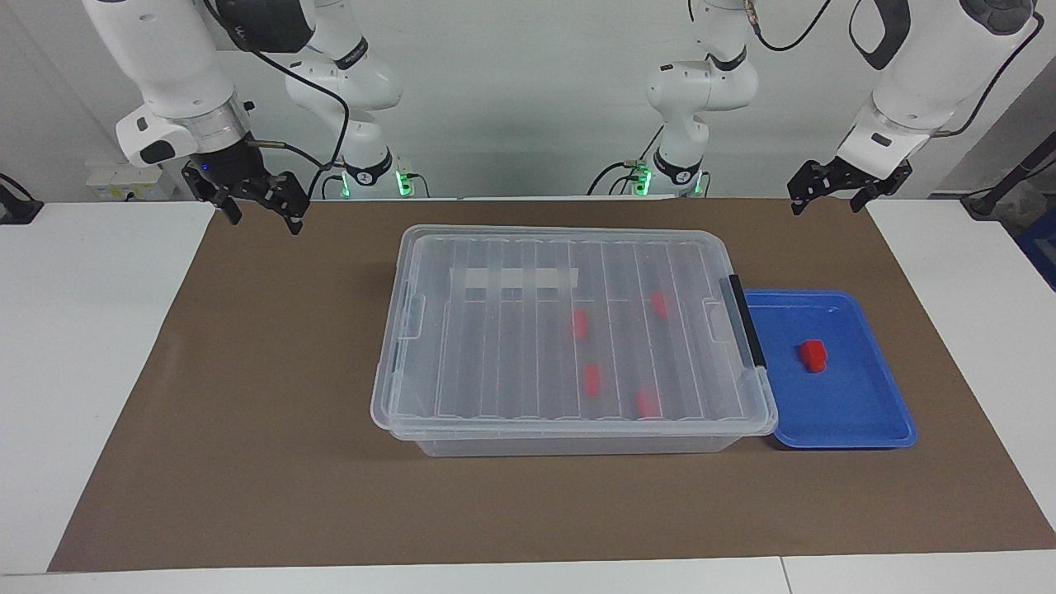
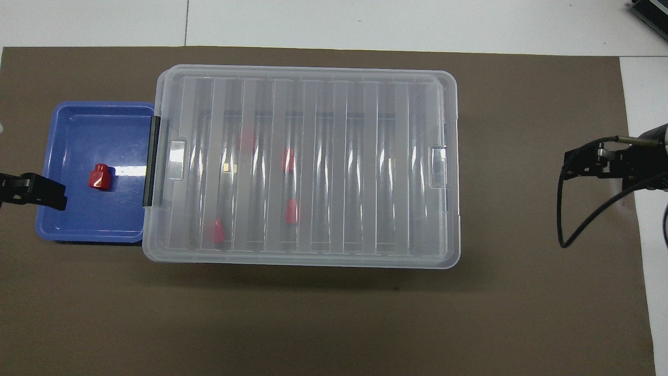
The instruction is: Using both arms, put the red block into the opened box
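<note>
Both arms wait raised near the robots' table edge: the left gripper (image 1: pixel 835 191) over one end of the brown mat, the right gripper (image 1: pixel 262 206) over the other, fingers spread wide and empty. Farther out, one glossy stepped red block (image 1: pixel 813 355) sits in the shallow blue tray (image 1: pixel 874 412), touching the clear, ribbed-lidded box (image 1: pixel 495 412), closed, holding four blurred red blocks (image 1: pixel 592 378).

Bright, even light falls from above. White glare streaks the ribbed lid (image 2: pixel 308 162) and spots the blue tray (image 2: pixel 78 219). A soft shadow edges the box (image 2: pixel 302 263) toward the robots. Both views are sharp.
</note>
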Action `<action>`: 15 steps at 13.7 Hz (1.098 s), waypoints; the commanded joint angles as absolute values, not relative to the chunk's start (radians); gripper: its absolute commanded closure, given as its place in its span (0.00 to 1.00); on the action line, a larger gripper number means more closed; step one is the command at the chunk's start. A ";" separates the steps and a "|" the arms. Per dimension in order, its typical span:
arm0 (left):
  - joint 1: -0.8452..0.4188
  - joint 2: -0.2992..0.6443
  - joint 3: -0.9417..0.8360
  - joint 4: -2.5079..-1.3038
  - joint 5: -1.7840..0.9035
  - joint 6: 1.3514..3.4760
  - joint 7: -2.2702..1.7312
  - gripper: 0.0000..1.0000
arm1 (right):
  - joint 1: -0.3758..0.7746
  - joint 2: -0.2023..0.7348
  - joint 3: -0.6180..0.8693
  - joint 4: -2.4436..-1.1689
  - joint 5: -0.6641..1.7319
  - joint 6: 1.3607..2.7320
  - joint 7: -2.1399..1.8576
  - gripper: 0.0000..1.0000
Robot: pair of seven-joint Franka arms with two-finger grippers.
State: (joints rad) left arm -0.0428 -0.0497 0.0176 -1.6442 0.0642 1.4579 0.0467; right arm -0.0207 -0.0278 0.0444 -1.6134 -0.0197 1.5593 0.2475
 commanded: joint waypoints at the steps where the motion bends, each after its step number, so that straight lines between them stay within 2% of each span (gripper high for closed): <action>1: -0.029 -0.083 0.008 -1.686 0.072 1.477 0.041 0.00 | -0.034 -0.037 0.051 -1.631 -0.023 1.580 0.239 0.00; 5: -0.029 -0.083 0.008 -1.684 0.072 1.477 0.041 0.00 | -0.038 -0.037 0.049 -1.643 -0.020 1.595 0.241 0.00; 10: -0.029 -0.083 0.008 -1.684 0.072 1.477 0.040 0.00 | -0.032 -0.049 0.051 -1.755 -0.017 1.767 0.258 0.00; 14: -0.029 -0.083 0.008 -1.684 0.072 1.477 0.041 0.00 | 0.014 -0.043 0.057 -1.802 -0.015 1.894 0.296 0.01; 15: -0.029 -0.083 0.008 -1.684 0.072 1.477 0.040 0.00 | 0.038 -0.038 0.058 -1.813 -0.014 1.919 0.326 0.04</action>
State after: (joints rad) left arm -0.0428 -0.0497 0.0176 -1.6442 0.0642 1.4579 0.0467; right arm 0.0093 -0.0268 0.0503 -1.7697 -0.0190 1.8583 0.2729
